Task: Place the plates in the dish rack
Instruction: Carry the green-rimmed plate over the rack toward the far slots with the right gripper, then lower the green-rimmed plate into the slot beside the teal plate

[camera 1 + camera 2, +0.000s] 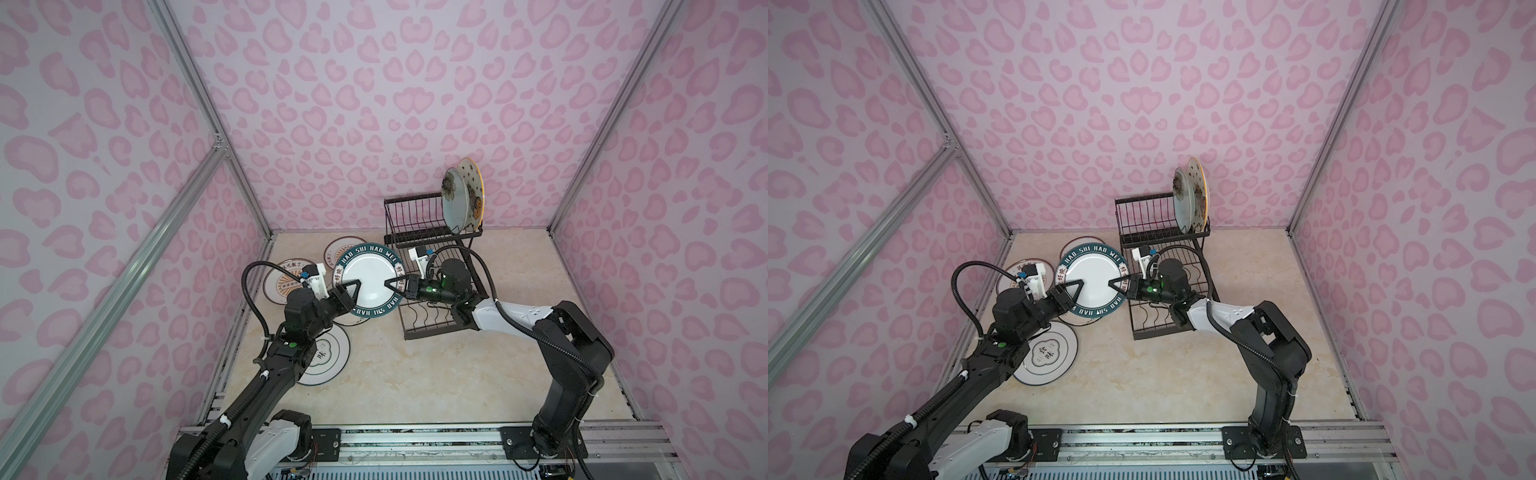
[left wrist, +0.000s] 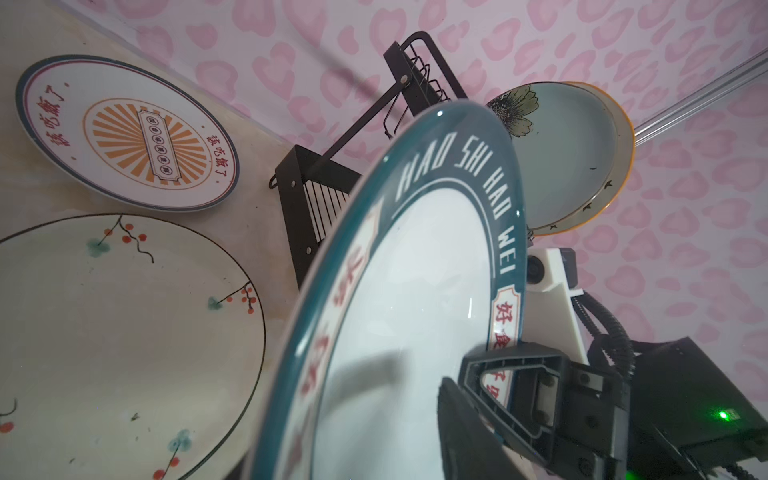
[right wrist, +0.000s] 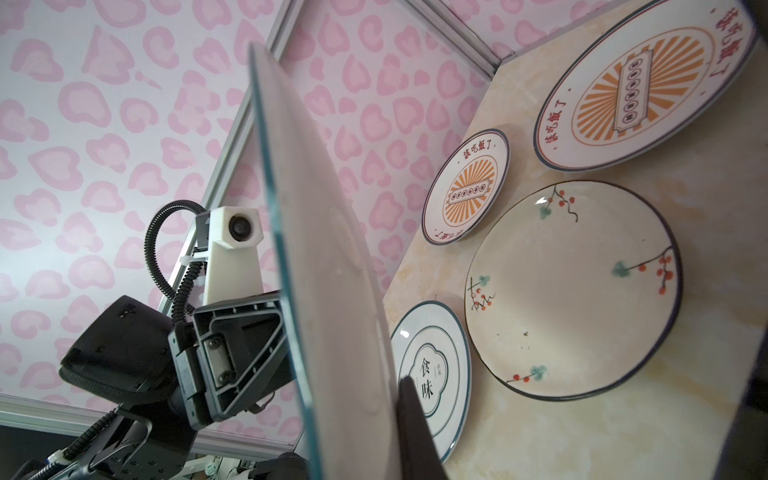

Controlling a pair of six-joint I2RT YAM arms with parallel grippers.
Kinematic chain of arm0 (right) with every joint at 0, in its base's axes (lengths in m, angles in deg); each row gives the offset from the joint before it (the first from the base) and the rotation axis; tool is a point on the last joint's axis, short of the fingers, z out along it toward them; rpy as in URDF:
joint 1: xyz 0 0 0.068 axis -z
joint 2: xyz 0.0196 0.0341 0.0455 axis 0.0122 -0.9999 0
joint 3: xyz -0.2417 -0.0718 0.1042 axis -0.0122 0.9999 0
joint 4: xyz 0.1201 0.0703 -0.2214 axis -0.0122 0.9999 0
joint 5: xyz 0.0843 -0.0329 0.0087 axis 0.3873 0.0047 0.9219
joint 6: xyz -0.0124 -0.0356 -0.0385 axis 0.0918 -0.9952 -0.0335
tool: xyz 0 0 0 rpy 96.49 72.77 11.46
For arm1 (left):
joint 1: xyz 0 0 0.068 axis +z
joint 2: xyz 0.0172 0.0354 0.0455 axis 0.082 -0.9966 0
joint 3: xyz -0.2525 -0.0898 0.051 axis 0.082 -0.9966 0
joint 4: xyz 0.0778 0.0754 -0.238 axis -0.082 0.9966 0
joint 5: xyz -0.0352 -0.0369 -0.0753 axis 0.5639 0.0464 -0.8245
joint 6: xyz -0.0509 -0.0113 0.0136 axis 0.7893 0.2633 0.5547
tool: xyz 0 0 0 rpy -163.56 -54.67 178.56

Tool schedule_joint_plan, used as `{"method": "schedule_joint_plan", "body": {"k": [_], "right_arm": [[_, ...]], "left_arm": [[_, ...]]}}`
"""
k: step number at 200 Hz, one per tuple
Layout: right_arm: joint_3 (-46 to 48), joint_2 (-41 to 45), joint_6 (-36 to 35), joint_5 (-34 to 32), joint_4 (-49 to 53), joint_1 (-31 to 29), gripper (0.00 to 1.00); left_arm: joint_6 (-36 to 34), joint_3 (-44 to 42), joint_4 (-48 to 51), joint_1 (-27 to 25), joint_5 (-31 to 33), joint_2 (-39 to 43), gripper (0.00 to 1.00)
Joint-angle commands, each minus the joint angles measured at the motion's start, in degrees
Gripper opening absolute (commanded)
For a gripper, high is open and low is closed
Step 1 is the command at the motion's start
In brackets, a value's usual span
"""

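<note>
Between the two end effectors hangs the round navy-rimmed ceramic plate (image 1: 368,282), held clear of the beige marbled counter (image 1: 436,374) and tilted. White capitals on its rim read "HAO SHI HAO WEI", red Chinese characters sit in cream panels, and the centre is plain white.

Right end effector (image 1: 390,286) is pinched tight on the rim nearest it, with one finger on the face and one on the underside. Left end effector (image 1: 355,291) straddles the opposite rim; clamped or loose, I can't tell.

Behind the right end effector stands the black wire two-tier dish rack (image 1: 419,216). A pale teal flower plate (image 1: 455,199) and an orange-edged star-patterned plate (image 1: 473,187) stand upright at the basket end farthest from the left end effector, with open slots beside them. The rack's lower tray lies under the right arm.

Flat on the counter below the held plate:
- a cream plate with red-berry branches (image 3: 573,291)
- a white orange-sunburst plate (image 3: 467,187) with red Chinese lettering
- a second orange-sunburst plate (image 3: 640,91)
- a green-ringed white plate (image 3: 432,374) marked "食味", beneath the left arm

Bare counter opens on the near side of the right end effector.
</note>
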Motion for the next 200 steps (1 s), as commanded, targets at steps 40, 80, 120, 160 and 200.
{"method": "schedule_joint_plan", "body": {"k": [40,80,120,160,200], "right_arm": [[-0.22,6.2,-10.14,-5.76,8.03,0.78,0.0],[-3.68,10.26,-16.72,-7.06,16.96,3.69,0.0],[-9.07,12.35,-22.48,-8.18,24.47,5.98,0.0],[-17.49,13.9,-29.73,-15.75,33.88,7.59,0.0],[-25.13,12.31,-34.08,-29.99,38.26,8.15,0.0]], "left_arm": [[-5.67,2.01,5.07,0.01,0.41,2.67,0.63],[-7.72,3.15,7.25,-0.02,0.65,5.11,0.64],[-9.0,3.59,9.93,0.01,1.23,6.8,0.64],[-9.01,3.53,10.72,0.03,1.97,7.04,0.64],[-8.93,3.92,10.83,0.02,1.38,6.03,0.65]]}}
